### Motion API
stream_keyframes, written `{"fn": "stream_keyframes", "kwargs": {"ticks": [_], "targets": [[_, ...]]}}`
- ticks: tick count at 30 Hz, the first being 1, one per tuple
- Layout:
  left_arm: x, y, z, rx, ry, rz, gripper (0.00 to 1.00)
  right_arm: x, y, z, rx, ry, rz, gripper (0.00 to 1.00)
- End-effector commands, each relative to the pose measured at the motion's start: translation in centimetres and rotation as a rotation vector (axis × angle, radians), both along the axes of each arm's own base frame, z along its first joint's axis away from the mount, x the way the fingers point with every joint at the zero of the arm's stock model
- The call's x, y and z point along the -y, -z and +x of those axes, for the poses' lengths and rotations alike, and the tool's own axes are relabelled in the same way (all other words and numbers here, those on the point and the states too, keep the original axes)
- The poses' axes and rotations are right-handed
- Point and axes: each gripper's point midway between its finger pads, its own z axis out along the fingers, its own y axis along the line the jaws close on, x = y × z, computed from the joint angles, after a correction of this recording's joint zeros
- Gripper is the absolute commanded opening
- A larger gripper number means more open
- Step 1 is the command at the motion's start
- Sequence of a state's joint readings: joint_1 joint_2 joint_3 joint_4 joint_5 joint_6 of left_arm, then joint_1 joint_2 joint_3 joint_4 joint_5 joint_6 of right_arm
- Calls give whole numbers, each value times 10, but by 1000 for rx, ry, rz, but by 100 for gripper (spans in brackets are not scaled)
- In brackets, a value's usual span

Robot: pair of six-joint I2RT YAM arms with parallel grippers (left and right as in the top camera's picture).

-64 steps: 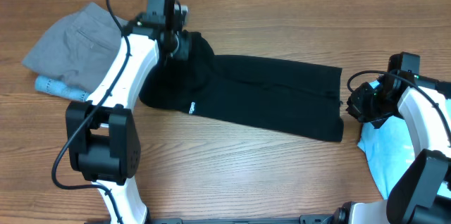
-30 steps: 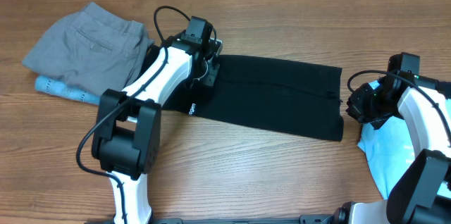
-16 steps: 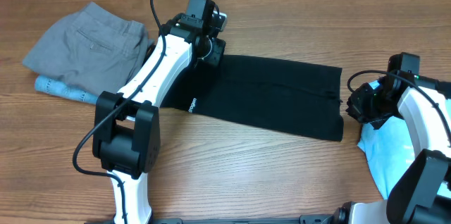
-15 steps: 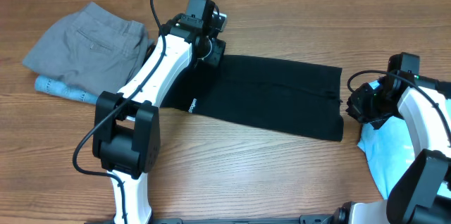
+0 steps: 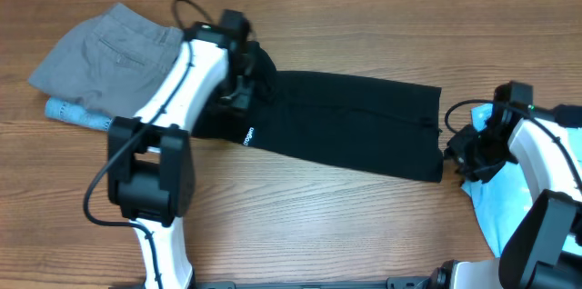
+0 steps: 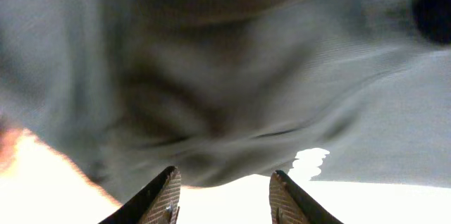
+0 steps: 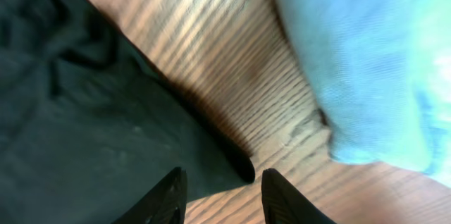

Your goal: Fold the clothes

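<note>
Trousers (image 5: 355, 125) lie flat on the surface, stretched between my two grippers. My left gripper (image 6: 224, 182) has its jaws apart and empty, with the bunched black end just beyond the tips. That arm reaches forward, its wrist bent down over the cloth. My right gripper (image 7: 220, 182) is apart too. The hem corner lies between its jaws, with the blue T-shirt (image 7: 366, 62) to its right. That arm sits low beside the hem.

Your long black soft trousers (image 5: 355, 125), lying flat.
They stretch across the wooden table (image 5: 318, 225), left end bunched, small white logo (image 5: 246, 136) showing.
</note>
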State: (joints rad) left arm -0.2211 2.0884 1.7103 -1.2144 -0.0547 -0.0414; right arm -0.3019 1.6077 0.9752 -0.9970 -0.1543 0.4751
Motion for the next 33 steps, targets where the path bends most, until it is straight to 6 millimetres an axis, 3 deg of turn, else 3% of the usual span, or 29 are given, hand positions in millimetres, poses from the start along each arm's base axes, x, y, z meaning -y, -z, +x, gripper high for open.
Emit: {"fn": "stream_keyframes", "kwargs": {"ticks": [1, 4, 8, 11, 16, 18, 19, 20, 21, 26, 33], "targets": [[-41, -5, 5, 5, -115, 43, 47, -27, 12, -7, 39, -72, 120, 39], [-52, -4, 1, -25, -166, -22, 49, -33, 27, -11, 52, -87, 123, 38], [-50, 6, -8, -70, -180, -123, 50, -33, 31, -13, 53, -79, 122, 17], [-42, 26, -19, -102, -176, -183, 50, -33, 31, -12, 57, -79, 120, 4], [-39, 52, -26, -100, -180, -195, 49, -32, 31, -13, 47, -78, 114, 4], [-40, 58, -27, -94, -180, -192, 37, -26, 29, -15, 27, -77, 83, 4], [-41, 59, -27, -93, -181, -192, 22, -21, 27, -17, 8, -69, 54, 4], [-43, 59, -27, -92, -182, -183, 9, -13, 26, -21, -29, -39, 8, 4], [-47, 59, -27, -91, -191, -160, 4, -6, 24, -25, -58, -11, -29, 4], [-66, 46, -25, -86, -228, -87, 4, 14, 8, -33, -127, 59, -88, 4], [-88, 5, -11, -43, -239, -48, 4, 26, 0, -44, -178, 95, -106, 4]]}}
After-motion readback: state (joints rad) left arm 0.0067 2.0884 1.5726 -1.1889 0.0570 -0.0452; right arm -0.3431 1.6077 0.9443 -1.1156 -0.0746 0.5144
